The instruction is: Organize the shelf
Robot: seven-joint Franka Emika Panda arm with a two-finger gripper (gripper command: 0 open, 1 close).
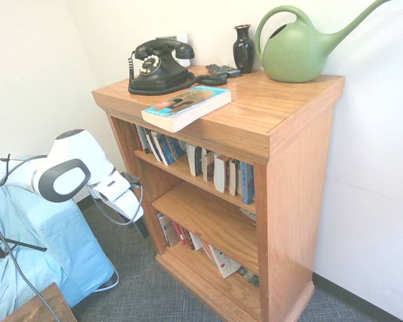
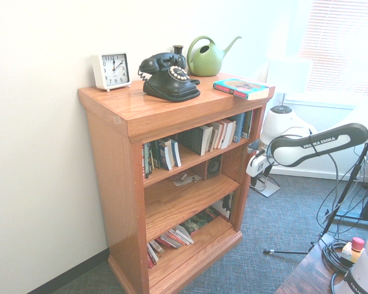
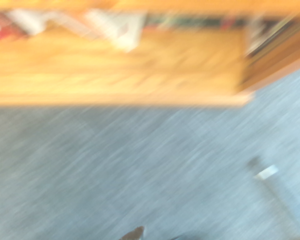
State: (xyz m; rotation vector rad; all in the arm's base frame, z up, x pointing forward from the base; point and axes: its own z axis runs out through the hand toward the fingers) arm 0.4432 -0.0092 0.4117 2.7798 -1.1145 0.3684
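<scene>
The shelf (image 1: 297, 176) (image 2: 110, 160) is an orange-brown bookcase against the wall; its bottom board (image 3: 115, 65) shows blurred in the wrist view. A teal-covered book (image 1: 186, 106) (image 2: 241, 87) lies flat on its top near the front edge. Upright and leaning books (image 1: 208, 161) (image 2: 208, 136) fill the top tier. More books (image 1: 195, 241) (image 2: 172, 239) lie slumped on the bottom tier. The middle tier holds a small dark box (image 2: 213, 166) and some papers (image 2: 187, 179). My gripper (image 1: 140, 225) (image 2: 253, 181) hangs low beside the shelf's open front, at middle-tier height, holding nothing I can see.
On the shelf top stand a black rotary phone (image 1: 160, 67) (image 2: 168, 76), a green watering can (image 1: 295, 50) (image 2: 207, 58), a dark vase (image 1: 243, 48), a remote (image 1: 221, 70) and a white clock (image 2: 111, 70). A blue-covered stand (image 1: 54, 248) and a dark table corner (image 1: 37, 308) are nearby on grey carpet.
</scene>
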